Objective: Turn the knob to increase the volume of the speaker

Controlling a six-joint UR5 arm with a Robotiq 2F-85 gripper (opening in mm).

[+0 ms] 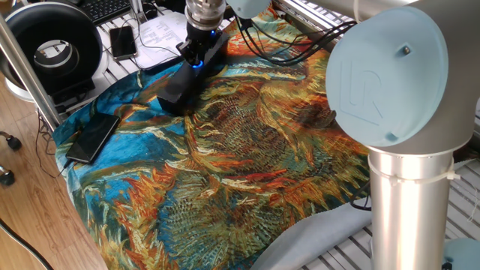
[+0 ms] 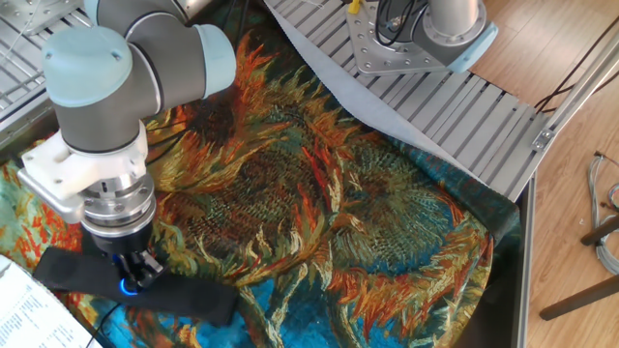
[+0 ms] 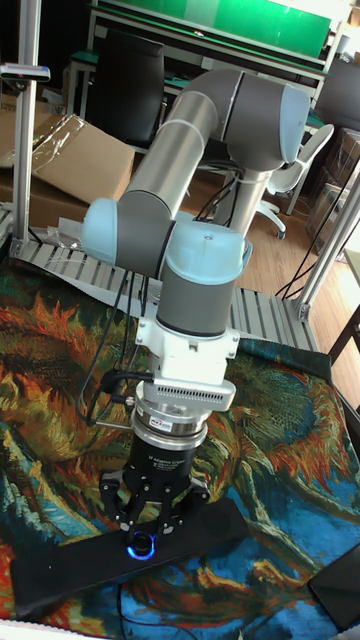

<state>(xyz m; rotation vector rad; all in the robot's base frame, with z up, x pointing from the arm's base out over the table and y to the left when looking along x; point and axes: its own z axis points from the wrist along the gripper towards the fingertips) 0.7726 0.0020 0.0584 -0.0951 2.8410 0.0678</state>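
Speaker (image 3: 120, 555), laid across the patterned cloth (image 1: 247, 150) on the table, is topped by its blue-lit knob (image 3: 146, 546), around which the pincer (image 3: 152, 520) is closed. Rotation is best kept slow and centred, so the bar is not dragged round.
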